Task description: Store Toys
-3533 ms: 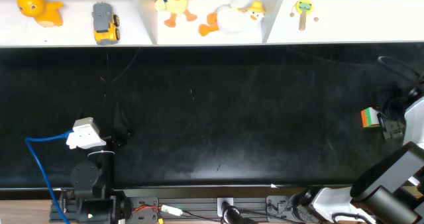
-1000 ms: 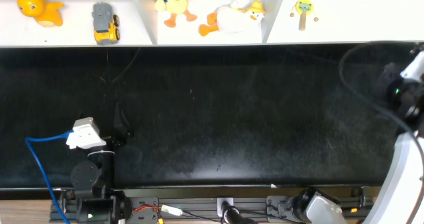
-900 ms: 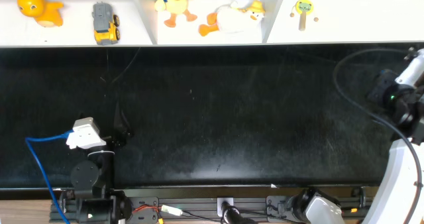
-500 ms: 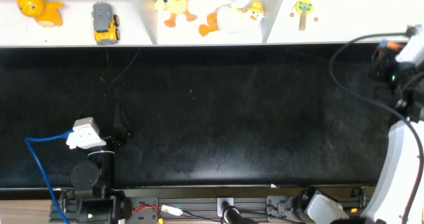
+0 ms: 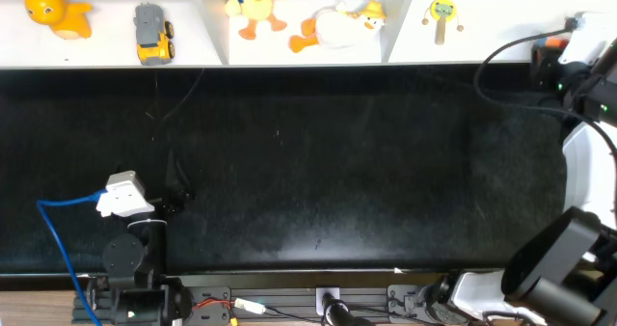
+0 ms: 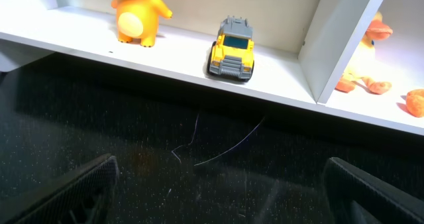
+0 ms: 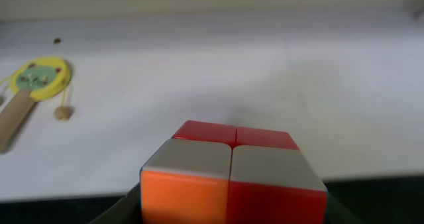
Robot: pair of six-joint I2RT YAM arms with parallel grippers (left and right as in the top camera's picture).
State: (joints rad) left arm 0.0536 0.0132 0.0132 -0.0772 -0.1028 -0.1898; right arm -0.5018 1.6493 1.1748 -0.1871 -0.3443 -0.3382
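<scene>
The white shelf compartment [image 7: 199, 111] lay directly ahead of my right gripper [image 5: 559, 58], jaws clamped on the puzzle cube [image 7: 228, 177] over its front edge, with the yellow rattle [image 7: 30, 91] well to one side.

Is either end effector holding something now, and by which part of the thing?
The right end effector holds the coloured cube by two opposite sides. The left end effector is open and holds nothing.
</scene>
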